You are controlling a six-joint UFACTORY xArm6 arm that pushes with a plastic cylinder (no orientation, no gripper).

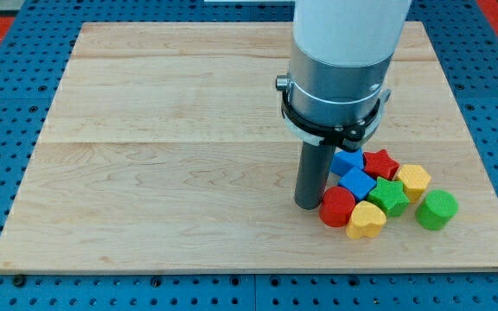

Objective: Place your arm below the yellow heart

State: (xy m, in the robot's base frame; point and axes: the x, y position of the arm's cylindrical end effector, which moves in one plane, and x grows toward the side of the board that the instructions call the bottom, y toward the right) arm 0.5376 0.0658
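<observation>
The yellow heart (367, 220) lies near the view's bottom right of the wooden board (162, 164), at the lower edge of a tight cluster of blocks. My tip (308, 206) rests on the board just left of the red cylinder (337, 207). It stands left of the yellow heart and slightly above it in the view. The tip touches or nearly touches the red cylinder.
The cluster also holds two blue blocks (347, 161) (358, 183), a red star (380, 163), a green star (390, 197), a yellow hexagon-like block (414, 181) and a green cylinder (437, 209). The arm's wide grey body (335, 69) hangs above the cluster.
</observation>
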